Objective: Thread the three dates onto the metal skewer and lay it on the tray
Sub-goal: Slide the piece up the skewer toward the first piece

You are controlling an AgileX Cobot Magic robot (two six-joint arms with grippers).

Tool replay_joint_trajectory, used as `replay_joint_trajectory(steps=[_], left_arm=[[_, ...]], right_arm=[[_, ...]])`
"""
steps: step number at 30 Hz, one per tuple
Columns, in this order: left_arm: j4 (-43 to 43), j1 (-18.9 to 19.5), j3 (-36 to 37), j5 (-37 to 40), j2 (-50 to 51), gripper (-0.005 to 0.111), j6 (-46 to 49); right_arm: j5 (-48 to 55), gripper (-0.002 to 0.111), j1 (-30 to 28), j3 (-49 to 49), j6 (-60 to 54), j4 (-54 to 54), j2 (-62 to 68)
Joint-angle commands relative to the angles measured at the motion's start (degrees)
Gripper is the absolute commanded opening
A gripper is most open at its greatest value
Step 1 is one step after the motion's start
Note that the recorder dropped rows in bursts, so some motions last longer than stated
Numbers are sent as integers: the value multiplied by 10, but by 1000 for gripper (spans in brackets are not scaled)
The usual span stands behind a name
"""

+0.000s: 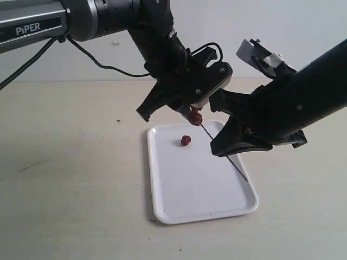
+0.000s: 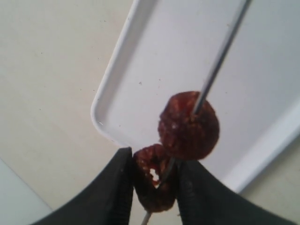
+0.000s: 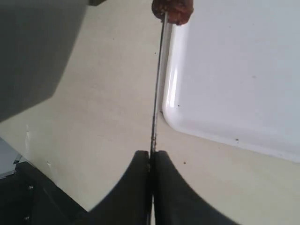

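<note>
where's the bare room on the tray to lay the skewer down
Bare: the near half of the tray, from the loose date to the near rim. Crowded: the far right corner, under the skewer, its two dates and both jaws.

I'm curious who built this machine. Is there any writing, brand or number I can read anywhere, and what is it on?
"PiPER": white letters on the dark band of the grey robot arm at upper left.
No other text: the glossy white rectangular tray is unmarked.

Two dates [image 2: 188,125] on skewer [image 2: 220,56] above tray [image 1: 206,200]
</note>
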Motion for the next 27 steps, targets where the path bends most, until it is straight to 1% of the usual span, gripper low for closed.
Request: replay_joint_trajectory(steps=[1, 6, 15, 18, 20, 21, 23, 24, 25, 26, 27], left_arm=[[-45, -6, -1, 13, -8, 30, -4], [-55, -6, -1, 15, -8, 30, -46], [-54, -6, -1, 12, -8, 30, -48], [-57, -6, -1, 13, -11, 26, -48], [-57, -6, -1, 13, -13, 18, -48], [-53, -6, -1, 15, -17, 11, -48], [-53, -6, -1, 16, -23, 5, -48], [-53, -6, -1, 17, -25, 6, -48], [-53, -6, -1, 18, -29, 12, -48], [-53, -5, -1, 18, -29, 15, -48], [-54, -5, -1, 18, -33, 24, -49]], right_arm=[[-15, 0, 1, -8, -22, 14, -2], [-15, 0, 1, -8, -22, 14, -2], [-15, 0, 1, -8, -23, 14, -2], [-15, 0, 1, -8, -23, 14, -2], [-15, 0, 1, -8, -23, 14, -2], [-15, 0, 1, -8, -23, 14, -2], [-15, 0, 1, -8, -23, 14, -2], [-15, 0, 1, -8, -23, 14, -2], [-15, 0, 1, -8, -23, 14, -2], [-16, 0, 1, -8, -23, 14, -2], [-16, 0, 1, -8, -23, 14, -2]])
